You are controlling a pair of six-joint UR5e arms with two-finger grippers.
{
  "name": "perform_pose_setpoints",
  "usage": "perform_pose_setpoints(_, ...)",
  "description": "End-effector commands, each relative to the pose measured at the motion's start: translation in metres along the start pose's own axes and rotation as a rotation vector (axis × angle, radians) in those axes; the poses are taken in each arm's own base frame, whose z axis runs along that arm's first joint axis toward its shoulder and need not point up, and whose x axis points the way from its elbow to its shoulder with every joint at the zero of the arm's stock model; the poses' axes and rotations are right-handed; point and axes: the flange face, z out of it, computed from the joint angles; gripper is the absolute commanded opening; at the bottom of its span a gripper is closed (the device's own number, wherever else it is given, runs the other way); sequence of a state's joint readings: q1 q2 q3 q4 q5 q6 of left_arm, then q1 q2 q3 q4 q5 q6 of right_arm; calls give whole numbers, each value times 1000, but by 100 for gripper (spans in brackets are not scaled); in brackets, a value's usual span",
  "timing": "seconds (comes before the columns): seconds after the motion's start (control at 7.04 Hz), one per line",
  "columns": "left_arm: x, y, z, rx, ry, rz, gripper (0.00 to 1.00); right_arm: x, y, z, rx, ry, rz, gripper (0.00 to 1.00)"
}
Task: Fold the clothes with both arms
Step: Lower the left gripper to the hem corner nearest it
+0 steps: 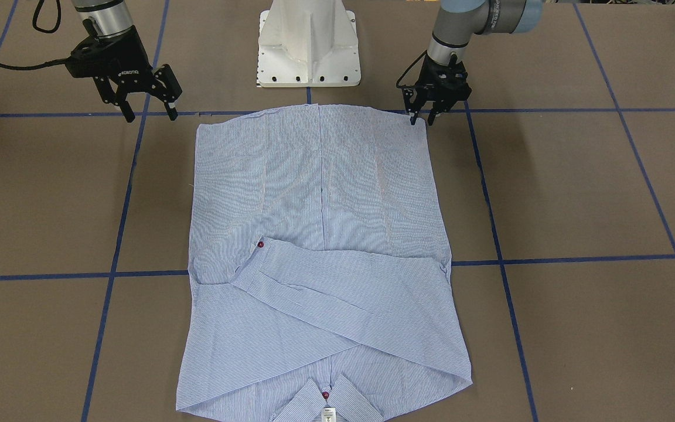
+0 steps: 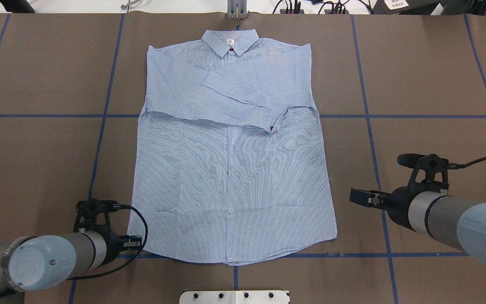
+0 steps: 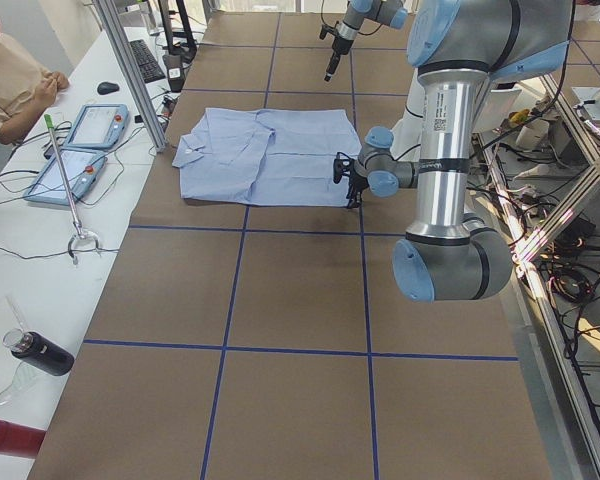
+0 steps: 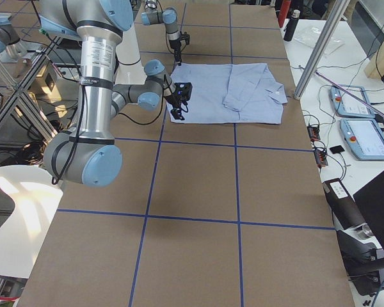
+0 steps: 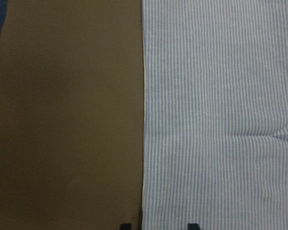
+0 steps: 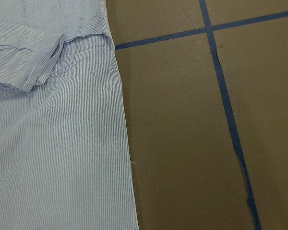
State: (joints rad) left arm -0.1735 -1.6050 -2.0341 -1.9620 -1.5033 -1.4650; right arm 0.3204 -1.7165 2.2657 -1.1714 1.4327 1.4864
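Note:
The light blue-and-white striped shirt (image 2: 230, 169) lies flat and face up on the brown table, collar (image 2: 229, 41) at the far side and both sleeves crossed over the chest. My left gripper (image 1: 422, 122) is low at the hem's left corner. In the left wrist view its open fingertips (image 5: 126, 225) straddle the shirt's side edge (image 5: 144, 120). My right gripper (image 1: 151, 115) hangs open above bare table, to the right of the hem's other corner and clear of the cloth. The right wrist view shows the shirt's right edge (image 6: 120, 120), a sleeve cuff (image 6: 38, 72) and much bare table.
The white pedestal base (image 1: 309, 47) stands just on the near side of the hem. Blue tape lines (image 2: 369, 116) grid the table. A person (image 3: 10, 80) sits at a side bench with tablets (image 3: 95, 125); bottles (image 3: 35, 350) lie near that bench's end.

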Motion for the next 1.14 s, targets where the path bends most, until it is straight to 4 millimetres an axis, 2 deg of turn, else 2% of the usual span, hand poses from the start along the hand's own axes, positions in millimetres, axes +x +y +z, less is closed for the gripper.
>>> perform_pose_setpoints(0.0,1,1,-1,-2,3,2,48,1,0,0,0,1,0,100)
perform_pose_setpoints(0.43,2,4,0,-6,2,5,35,3,0,0,0,5,-1,100)
perform_pose_setpoints(0.85,2,5,1,-7,2,6,33,2,1,0,-3,5,-1,100)
perform_pose_setpoints(0.99,2,5,1,-7,2,6,18,2,1,0,-3,5,-1,100)
